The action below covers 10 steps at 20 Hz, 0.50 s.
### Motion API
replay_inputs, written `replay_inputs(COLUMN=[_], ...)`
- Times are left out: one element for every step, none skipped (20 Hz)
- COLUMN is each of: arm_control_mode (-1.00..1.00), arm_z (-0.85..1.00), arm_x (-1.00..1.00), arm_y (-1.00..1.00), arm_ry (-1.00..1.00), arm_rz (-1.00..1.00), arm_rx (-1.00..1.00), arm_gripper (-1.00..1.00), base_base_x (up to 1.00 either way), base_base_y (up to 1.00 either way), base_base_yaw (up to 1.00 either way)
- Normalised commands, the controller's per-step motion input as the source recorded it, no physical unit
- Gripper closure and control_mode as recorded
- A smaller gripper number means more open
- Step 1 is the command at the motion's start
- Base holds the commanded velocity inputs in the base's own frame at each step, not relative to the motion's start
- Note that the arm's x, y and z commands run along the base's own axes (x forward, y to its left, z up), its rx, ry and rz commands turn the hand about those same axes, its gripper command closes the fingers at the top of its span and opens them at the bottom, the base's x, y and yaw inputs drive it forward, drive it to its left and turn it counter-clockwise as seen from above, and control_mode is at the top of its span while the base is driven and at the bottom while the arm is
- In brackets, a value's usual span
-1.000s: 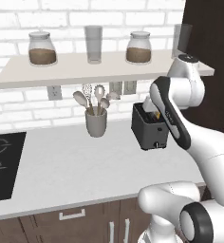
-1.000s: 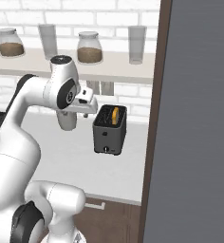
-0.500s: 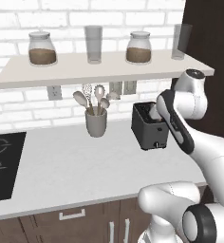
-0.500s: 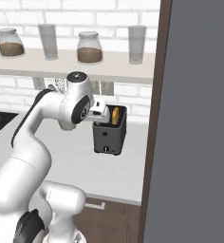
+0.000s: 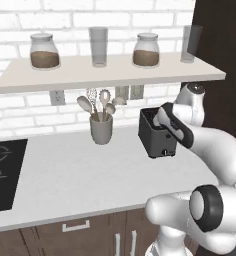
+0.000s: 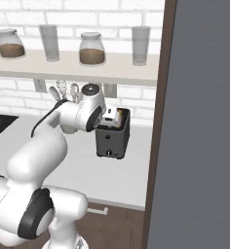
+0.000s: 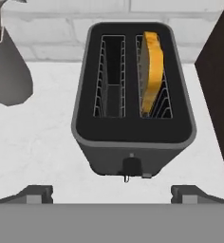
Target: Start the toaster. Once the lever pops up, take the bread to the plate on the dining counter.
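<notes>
While poised above the toaster [image 7: 133, 95], tool [image 7: 117, 193] spread wide, empty, bread [image 7: 152, 66] untouched.

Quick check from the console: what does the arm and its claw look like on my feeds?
A glossy white arm of rounded segments with dark grey bands and round joint caps. In the hand view, the claw has two small dark grey fingertips. No cables visible.

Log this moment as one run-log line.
stage: approaching toaster | claw: open, above toaster, holding nothing | bread: upright in one slot | other slot: empty
</notes>
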Motion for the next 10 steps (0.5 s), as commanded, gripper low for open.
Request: replay_inputs(arm_control_mode=[-1.00,-1.00,-1.00,-1.00,-1.00,-1.00,-1.00,-1.00,-1.00,-1.00], arm_z=[-0.33,-0.36,-0.35,-0.34,-0.37,-0.40,-0.40,-0.37,-0.33,-0.29], arm_x=[0.50,0.44,0.44,0.39,0.29,0.07,0.00,0.00,0.00,0.00], arm_y=[-0.21,-0.17,-0.19,-0.19,-0.17,-0.14,-0.11,-0.02,0.00,0.00], arm_ry=[0.00,0.00,-0.01,-0.03,-0.04,-0.06,-0.06,-0.05,-0.05,-0.03], arm_rz=[0.00,0.00,0.00,0.00,0.00,0.00,0.00,0.00,0.00,0.00], arm_rx=[0.00,0.00,0.00,0.00,0.00,0.00,0.00,0.00,0.00,0.00], arm_gripper=[-1.00,-1.00,-1.00,-1.00,-1.00,-1.00,-1.00,-1.00,-1.00,-1.00], base_base_x=[0.00,0.00,0.00,0.00,0.00,0.00,0.00,0.00,0.00,0.00], base_base_y=[0.00,0.00,0.00,0.00,0.00,0.00,0.00,0.00,0.00,0.00], base_base_yaw=[0.00,0.00,0.00,0.00,0.00,0.00,0.00,0.00,0.00,0.00])
